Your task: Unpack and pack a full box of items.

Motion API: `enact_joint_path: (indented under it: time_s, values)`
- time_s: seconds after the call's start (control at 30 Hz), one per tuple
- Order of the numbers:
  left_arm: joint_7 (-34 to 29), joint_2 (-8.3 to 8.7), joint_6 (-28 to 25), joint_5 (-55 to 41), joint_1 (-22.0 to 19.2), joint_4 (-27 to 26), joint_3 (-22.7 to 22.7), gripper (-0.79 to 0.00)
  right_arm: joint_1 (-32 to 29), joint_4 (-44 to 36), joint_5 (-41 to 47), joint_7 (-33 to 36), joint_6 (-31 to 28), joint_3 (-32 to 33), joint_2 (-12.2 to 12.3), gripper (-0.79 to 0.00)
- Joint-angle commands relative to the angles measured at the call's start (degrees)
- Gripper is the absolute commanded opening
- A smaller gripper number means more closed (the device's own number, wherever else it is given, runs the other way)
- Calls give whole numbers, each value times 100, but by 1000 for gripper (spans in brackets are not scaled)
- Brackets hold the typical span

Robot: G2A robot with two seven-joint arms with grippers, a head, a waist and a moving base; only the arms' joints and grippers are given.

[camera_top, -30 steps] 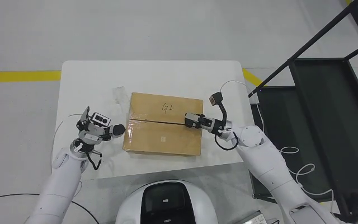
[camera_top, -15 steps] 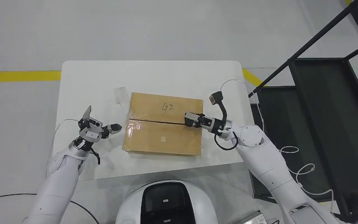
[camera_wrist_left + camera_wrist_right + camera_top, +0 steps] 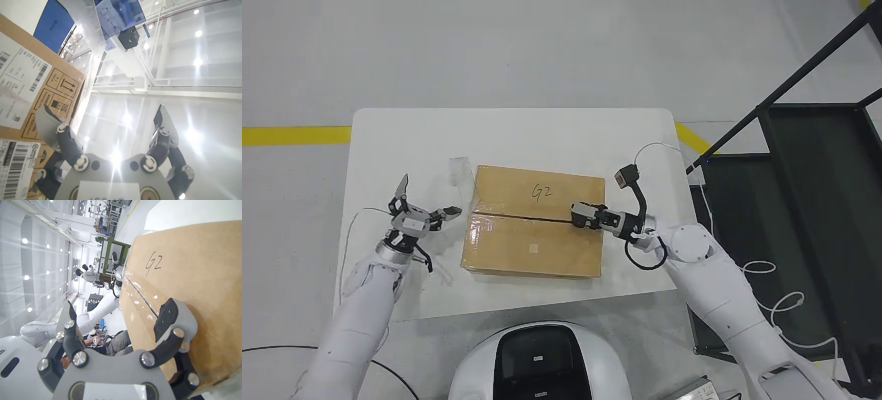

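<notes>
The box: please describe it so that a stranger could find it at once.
Look at the middle of the white table. The box lies there, between the left gripper and the right gripper. It alone is brown cardboard, with a taped seam and handwriting on top.

The cardboard box [image 3: 534,222] is matt brown board, with a glossy clear tape strip [image 3: 139,292] along its top seam (it glints under the lights). White paper labels [image 3: 20,79] on its side look smooth. The table [image 3: 392,140] is smooth, white and matt. The right gripper [image 3: 119,306] has matt grey fingers, black ribbed pads [image 3: 166,317] and shiny metal screws [image 3: 80,357].
</notes>
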Motion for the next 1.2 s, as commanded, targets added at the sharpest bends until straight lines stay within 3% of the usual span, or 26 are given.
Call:
enact_joint_path:
  time_s: [0.0, 0.57, 0.97, 1.17]
  values:
    - [55, -47, -28, -24, -104, 109, 53, 0, 9, 24, 15, 6, -17, -9, -3, 0]
    - [-406, -433, -10, -809, -601, 673, 186, 0, 76, 201, 110, 127, -105, 39, 2, 0]
    - [-1573, -377, 265, -620, -387, 406, -110, 0, 81, 173, 91, 138, -97, 22, -1, 0]
    - [-1743, -338, 379, -176, -255, 125, -116, 0, 86, 152, 66, 117, -83, 25, -1, 0]
